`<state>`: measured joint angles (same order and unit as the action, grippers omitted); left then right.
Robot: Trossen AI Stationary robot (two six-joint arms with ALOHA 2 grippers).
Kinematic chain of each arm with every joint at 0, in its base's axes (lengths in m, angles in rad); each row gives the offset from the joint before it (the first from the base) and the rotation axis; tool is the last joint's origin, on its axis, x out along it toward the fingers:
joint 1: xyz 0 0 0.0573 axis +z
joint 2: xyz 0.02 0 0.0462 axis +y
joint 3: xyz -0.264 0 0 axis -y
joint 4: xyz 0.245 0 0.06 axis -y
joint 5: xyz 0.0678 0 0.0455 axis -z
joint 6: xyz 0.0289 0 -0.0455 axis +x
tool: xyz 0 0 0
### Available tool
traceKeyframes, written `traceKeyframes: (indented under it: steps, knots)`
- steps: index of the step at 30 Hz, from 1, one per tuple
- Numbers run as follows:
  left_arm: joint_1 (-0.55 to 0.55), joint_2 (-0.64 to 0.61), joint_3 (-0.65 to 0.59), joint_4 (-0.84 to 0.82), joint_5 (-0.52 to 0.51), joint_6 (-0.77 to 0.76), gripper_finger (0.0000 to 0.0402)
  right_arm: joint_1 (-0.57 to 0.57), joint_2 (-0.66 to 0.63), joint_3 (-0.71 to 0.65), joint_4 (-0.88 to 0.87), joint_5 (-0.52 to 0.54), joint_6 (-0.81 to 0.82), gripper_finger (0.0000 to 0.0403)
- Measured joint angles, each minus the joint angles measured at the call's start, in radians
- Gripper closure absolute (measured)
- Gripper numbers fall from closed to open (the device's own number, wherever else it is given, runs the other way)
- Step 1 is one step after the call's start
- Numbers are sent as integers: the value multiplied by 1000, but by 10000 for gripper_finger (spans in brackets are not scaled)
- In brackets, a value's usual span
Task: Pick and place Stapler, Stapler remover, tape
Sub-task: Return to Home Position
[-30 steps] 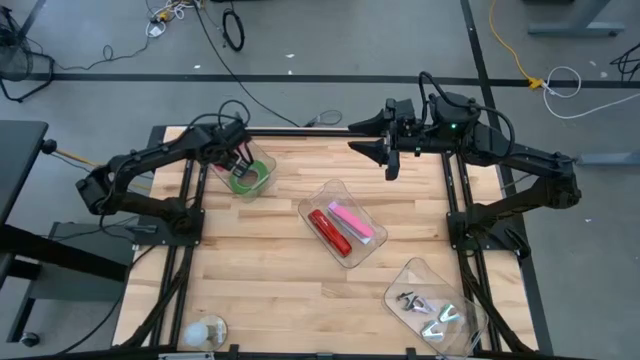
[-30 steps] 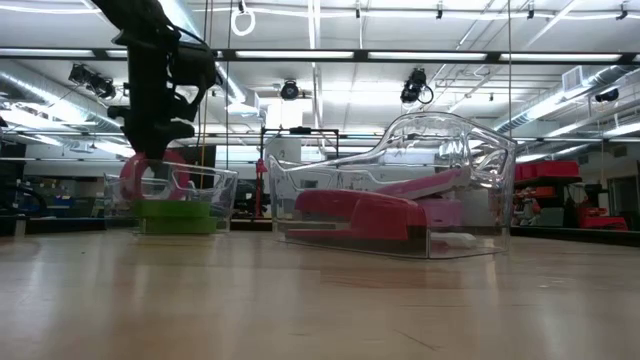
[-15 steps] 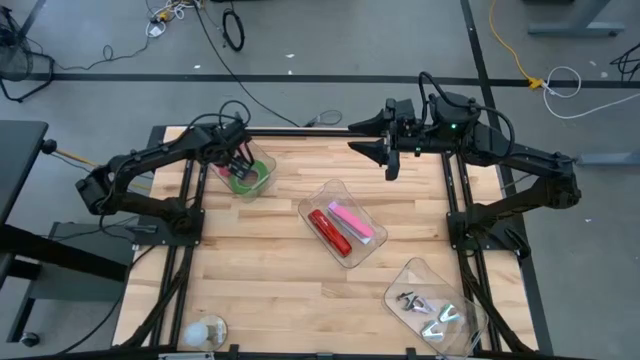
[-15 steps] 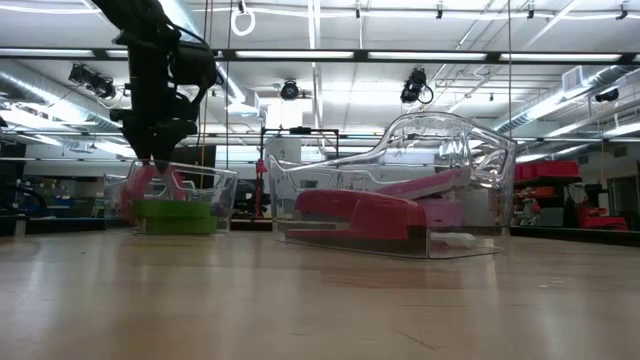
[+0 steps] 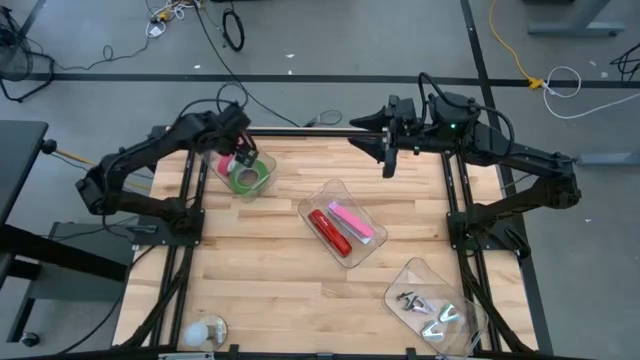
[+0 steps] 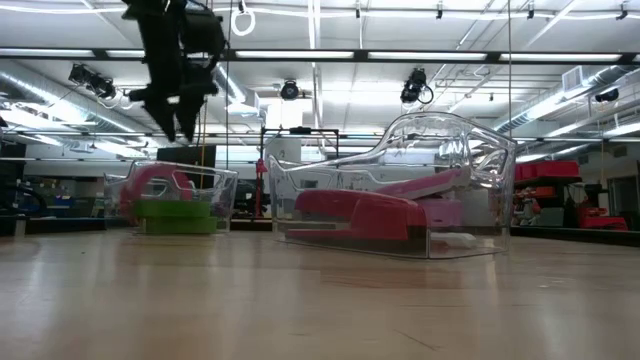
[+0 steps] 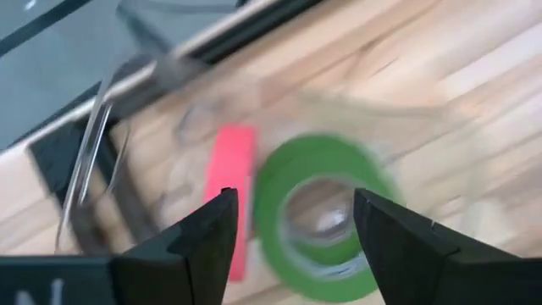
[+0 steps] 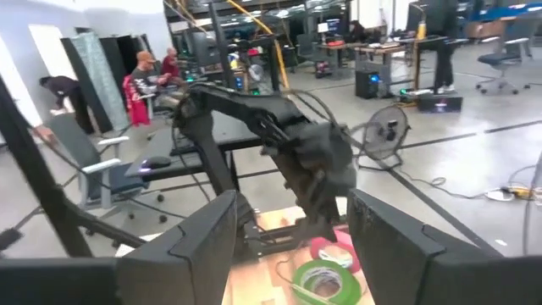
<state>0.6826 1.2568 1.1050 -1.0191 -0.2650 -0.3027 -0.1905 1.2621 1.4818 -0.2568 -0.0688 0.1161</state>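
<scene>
Desk (image 5: pixel 260 270): we see bare pale wood carrying three clear bins; behind it, in the low view, a workshop hall under strip lights.
Left gripper (image 5: pixel 238 148) (image 6: pixel 180 125) (image 7: pixel 294 199): hangs over the desk's far left part, straight above the top bin and clear of its rim.
Left fingers (image 7: pixel 207 246): we find them spread wide, with nothing between them.
Top bin (image 5: pixel 266 163) (image 6: pixel 222 185): directly under the left fingers, not touched by them.
Green tape (image 5: pixel 247 180) (image 6: pixel 175 213) (image 7: pixel 318 212) (image 8: pixel 322 280): lies flat inside the top bin, below the left fingers.
Pink tape (image 5: pixel 242 158) (image 6: pixel 150 185) (image 7: pixel 230 191) (image 8: pixel 326 248): in the same bin, right below the left fingers, standing on edge just beside the green tape; we cannot tell whether the two touch.
Right gripper (image 5: pixel 358 132) (image 8: pixel 292 203): held up over the desk's far edge, well apart from the left fingers and from every bin.
Right fingers (image 8: pixel 199 241): wide apart and empty.
Centre bin (image 5: pixel 308 203) (image 6: pixel 450 140): on the desk's middle, nearer the front than either pair of fingers, well apart from both.
Pink stapler (image 5: pixel 352 220) (image 6: pixel 435 185): inside the centre bin, side by side with a red stapler (image 5: pixel 328 232) (image 6: pixel 365 215).
Bottom bin (image 5: pixel 400 275): near the front right corner, farthest from both pairs of fingers.
Staple removers (image 5: pixel 445 318): small pale pieces inside the bottom bin; we cannot tell their colour.
Room: beyond the right fingers we see the left arm (image 8: pixel 313 161), a fan (image 8: pixel 385 135) and people (image 8: pixel 148 80) at workstations farther back.
</scene>
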Motion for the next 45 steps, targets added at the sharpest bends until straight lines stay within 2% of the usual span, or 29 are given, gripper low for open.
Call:
traceKeyframes:
  steps: [7,12,23,31,37,45]
  knots:
    - [-43,0,161,33,84,0,170,0,0,0,-14,1,-21,179]
    - [-86,0,245,80,106,-1,170,-3,0,0,-54,25,-45,179]
    - [-191,0,297,213,108,33,170,-3,0,0,-97,61,-54,179]
    - [-222,0,297,216,106,26,170,-3,0,0,-96,62,-76,182]
    - [-229,0,297,216,106,26,170,-3,0,0,-97,62,-77,210]
    - [-229,0,296,216,106,26,170,-3,-2,0,-103,62,-79,273]
